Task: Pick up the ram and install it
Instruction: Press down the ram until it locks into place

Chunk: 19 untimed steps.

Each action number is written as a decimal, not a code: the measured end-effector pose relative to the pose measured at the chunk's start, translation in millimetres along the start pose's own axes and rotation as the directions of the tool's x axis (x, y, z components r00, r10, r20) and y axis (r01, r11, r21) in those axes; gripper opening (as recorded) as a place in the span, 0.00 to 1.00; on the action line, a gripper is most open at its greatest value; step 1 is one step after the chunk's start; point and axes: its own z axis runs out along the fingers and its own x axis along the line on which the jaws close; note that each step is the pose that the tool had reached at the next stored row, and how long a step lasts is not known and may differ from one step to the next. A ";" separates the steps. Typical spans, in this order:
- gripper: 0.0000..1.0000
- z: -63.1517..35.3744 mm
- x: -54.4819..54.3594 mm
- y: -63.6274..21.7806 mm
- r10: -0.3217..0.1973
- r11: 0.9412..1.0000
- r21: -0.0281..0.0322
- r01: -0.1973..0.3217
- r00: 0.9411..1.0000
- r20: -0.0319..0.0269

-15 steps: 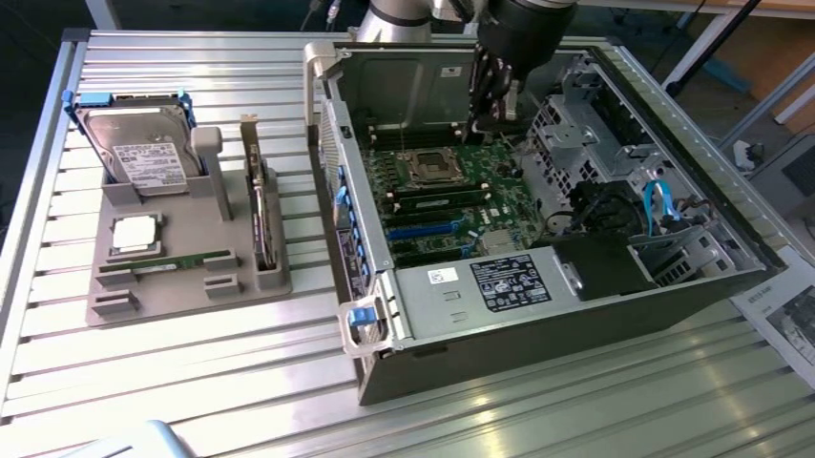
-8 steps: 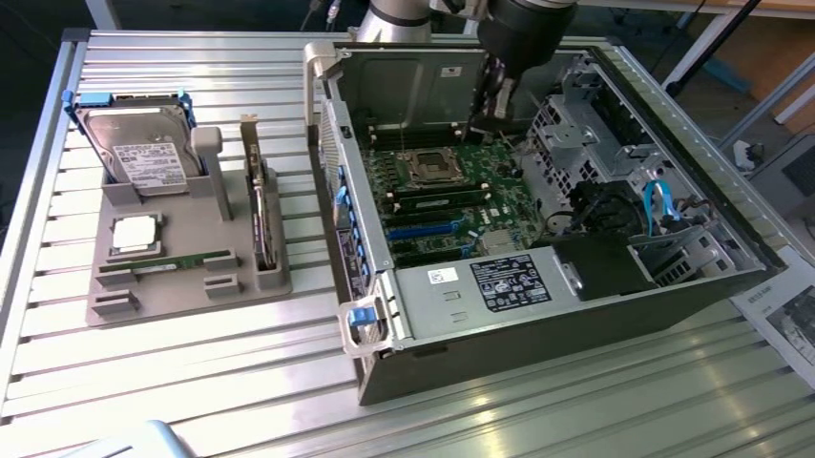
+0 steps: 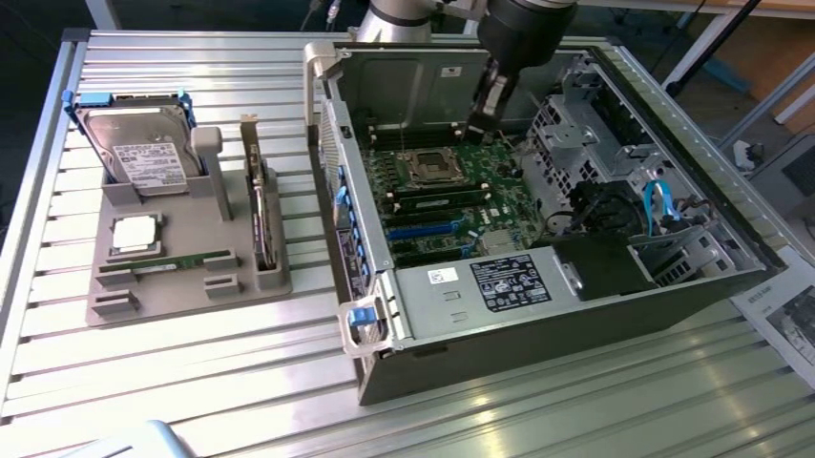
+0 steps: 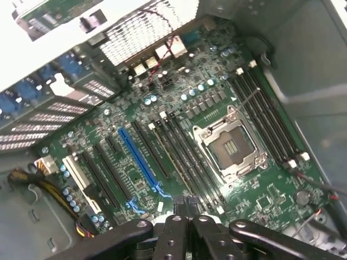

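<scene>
Black fingers of the gripper (image 4: 187,208) sit pinched together, empty, over the motherboard (image 4: 179,135) slots. Well away from it, outside the case (image 3: 713,286), the ram (image 3: 178,260) lies in the grey holder (image 3: 242,286): light, stiff, fragile; best gripped by its long edges.

Open computer case (image 3: 382,81): top side stood unobstructed above the motherboard (image 3: 452,191). Drive cage (image 3: 567,124), cables (image 3: 656,205) and power supply (image 3: 510,281) crowded its far and near ends.
</scene>
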 end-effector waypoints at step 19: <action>0.10 0.0 0.0 0.0 0.504 0.864 0.010 -0.504 0.864 0.007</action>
